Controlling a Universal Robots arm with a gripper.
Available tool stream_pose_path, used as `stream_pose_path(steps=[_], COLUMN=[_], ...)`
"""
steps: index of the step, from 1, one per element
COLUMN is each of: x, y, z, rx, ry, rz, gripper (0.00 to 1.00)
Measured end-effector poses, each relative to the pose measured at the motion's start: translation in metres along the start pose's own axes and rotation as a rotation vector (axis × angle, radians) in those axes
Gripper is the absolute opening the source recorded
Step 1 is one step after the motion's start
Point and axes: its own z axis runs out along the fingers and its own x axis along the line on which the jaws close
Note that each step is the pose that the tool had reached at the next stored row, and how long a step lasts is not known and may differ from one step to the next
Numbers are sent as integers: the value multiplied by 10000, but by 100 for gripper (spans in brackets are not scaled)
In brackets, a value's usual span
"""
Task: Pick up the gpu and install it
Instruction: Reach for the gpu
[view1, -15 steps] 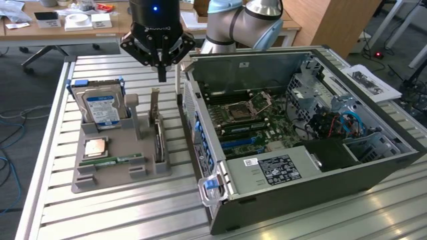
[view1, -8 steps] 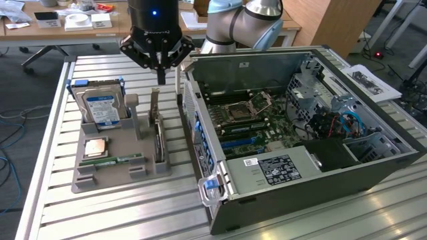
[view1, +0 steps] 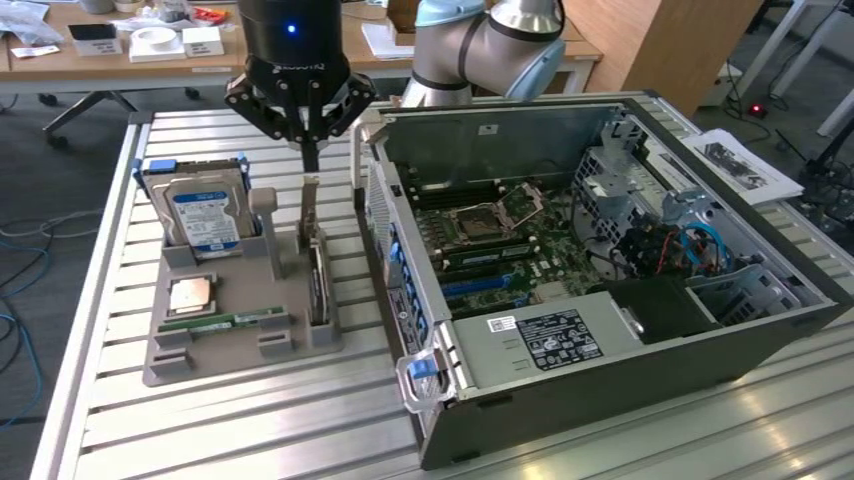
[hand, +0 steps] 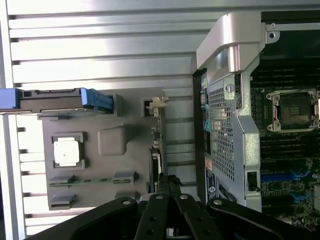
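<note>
End effector (view1: 310, 160) is held closed just above the gpu (view1: 316, 270), seated upright in the grey tray (view1: 227, 355) at left centre; pickup and install not yet done.

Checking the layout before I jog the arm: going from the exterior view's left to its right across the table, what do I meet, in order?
hard drive → gpu → CPU socket → blue cables → printed sheet
</note>
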Motion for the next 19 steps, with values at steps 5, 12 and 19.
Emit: stream_pose_path(steps=[5, 12, 19], x=[-3, -10, 31], y=[-42, -193, -263], z=[-2, -9, -8], rx=[1, 1, 0], ry=[1, 1, -1], rz=[0, 0, 1], gripper=[11, 11, 11])
